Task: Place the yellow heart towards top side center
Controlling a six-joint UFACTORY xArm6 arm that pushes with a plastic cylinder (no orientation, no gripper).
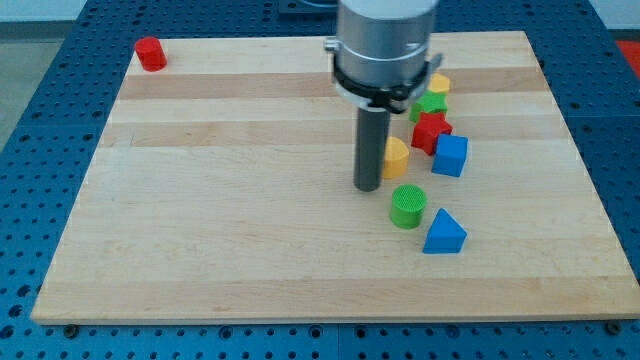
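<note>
A robotics lab bench: a pale wooden tabletop (pixel 250 240) lies on a blue perforated metal plate (pixel 40 150) with a regular grid of mounting holes, and a grey cylindrical robot arm (pixel 385 40) hangs over small coloured test blocks

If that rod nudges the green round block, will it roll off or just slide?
Probably slide: the green cylinder stands upright on its flat end on the wooden board. It looks small and rigid, so likely light. My tip sits just up-left of it, beside the yellow block.

yellow heart (pixel 397 156) half hidden behind rod, second yellow block (pixel 439 82) mostly hidden, arm cut off at view's top
</note>
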